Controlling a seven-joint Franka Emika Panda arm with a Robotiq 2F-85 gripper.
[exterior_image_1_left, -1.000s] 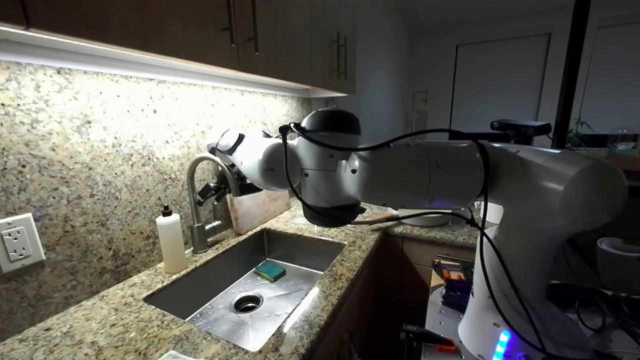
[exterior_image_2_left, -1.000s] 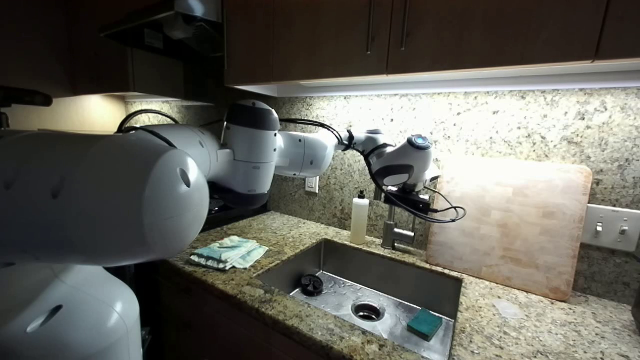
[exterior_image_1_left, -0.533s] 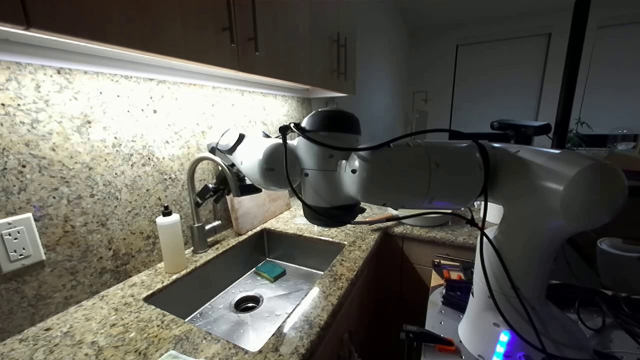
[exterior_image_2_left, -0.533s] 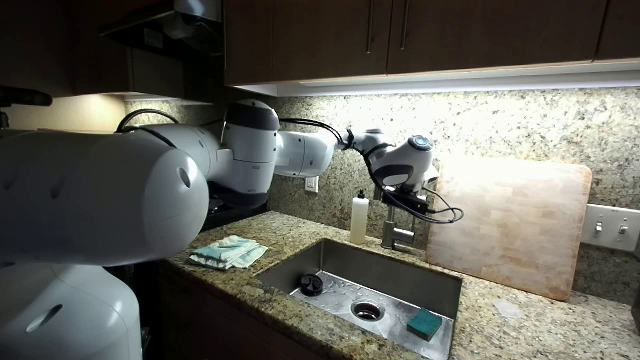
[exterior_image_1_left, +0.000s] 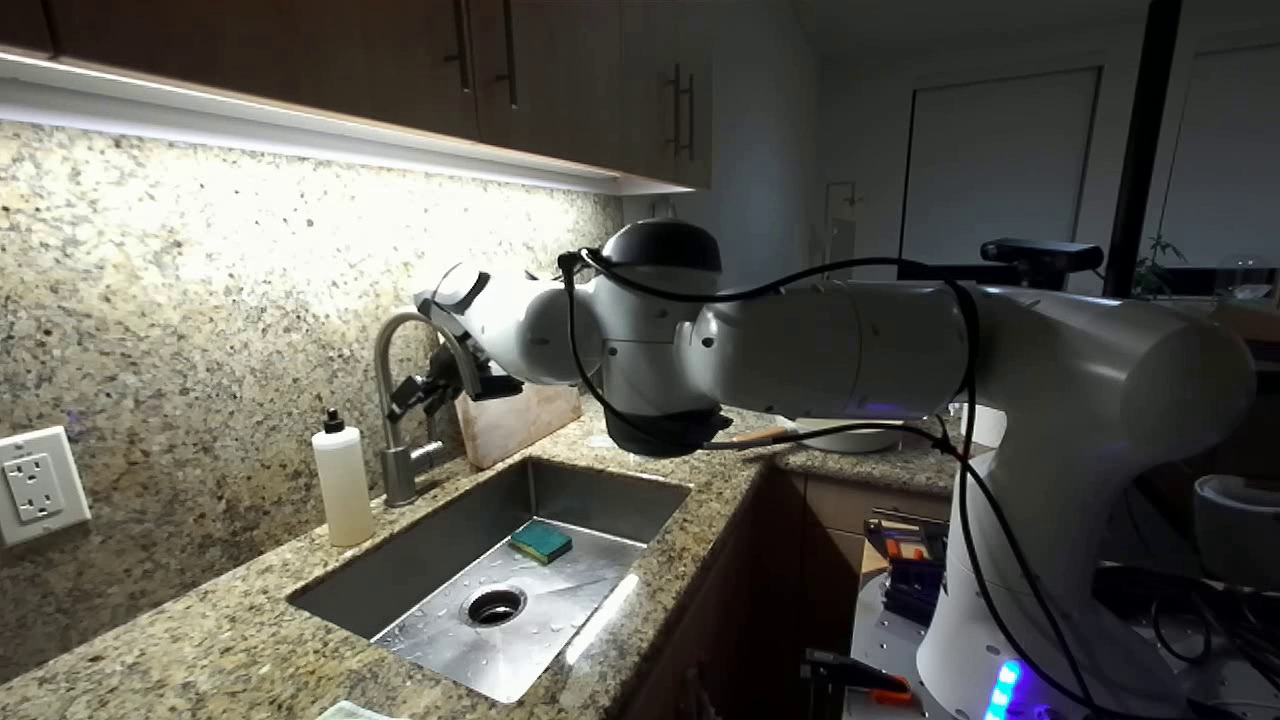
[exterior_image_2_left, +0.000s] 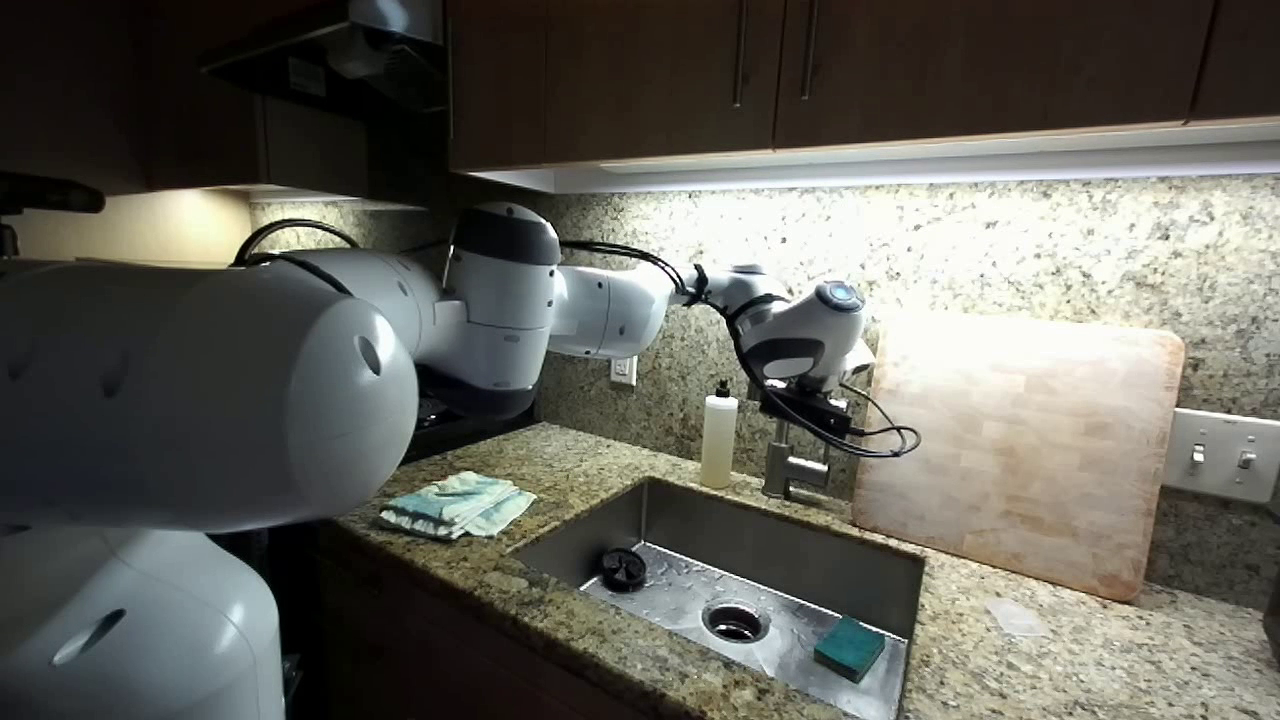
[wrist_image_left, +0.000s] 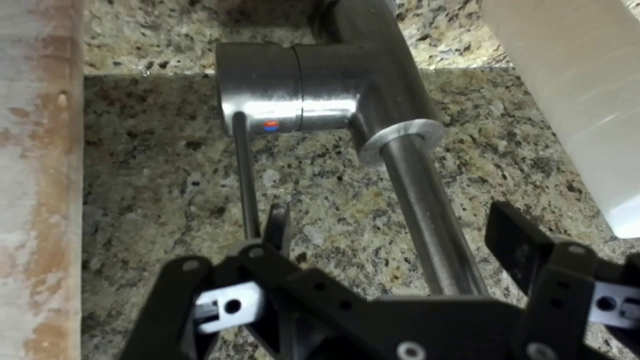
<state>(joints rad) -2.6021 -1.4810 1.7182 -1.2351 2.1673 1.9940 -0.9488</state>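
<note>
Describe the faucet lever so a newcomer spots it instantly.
In the wrist view, go right from the cutting board to the metal faucet. Its side barrel bears a red and blue mark. The lever is the slim rod beside that mark, much thinner than the faucet's neck.

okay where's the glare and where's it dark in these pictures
Both exterior views: the backsplash washes out near the under-cabinet light, while the upper cabinets look dim; wrist view: a bright band of glare crosses the faucet, and the tool is mostly dark.
</note>
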